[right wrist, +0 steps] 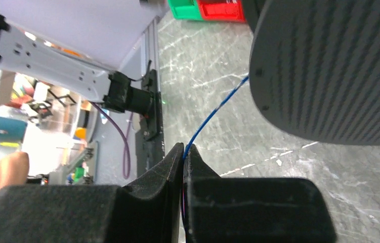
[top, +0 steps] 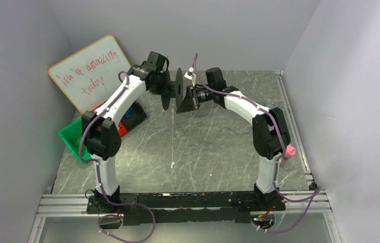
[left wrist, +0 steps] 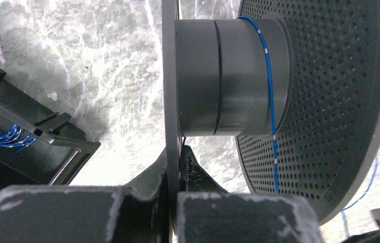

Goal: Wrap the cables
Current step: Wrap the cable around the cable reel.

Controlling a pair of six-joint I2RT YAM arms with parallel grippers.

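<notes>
Spool [left wrist: 228,76] matt plastic; cables [left wrist: 271,101] smooth sheathed wire; table [left wrist: 101,61] polished, marbled.

I am reading red handwriting on my whiteboard [top: 90,71] at the far left: "amazing today", after a first word I am not making out.

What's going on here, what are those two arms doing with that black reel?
They are winding thin blue wire onto a spool. The left pincer clamps the spool's thin flange, holding it up in the air. The right pincer pinches the wire beside it. One turn shows around the hub so far.
</notes>
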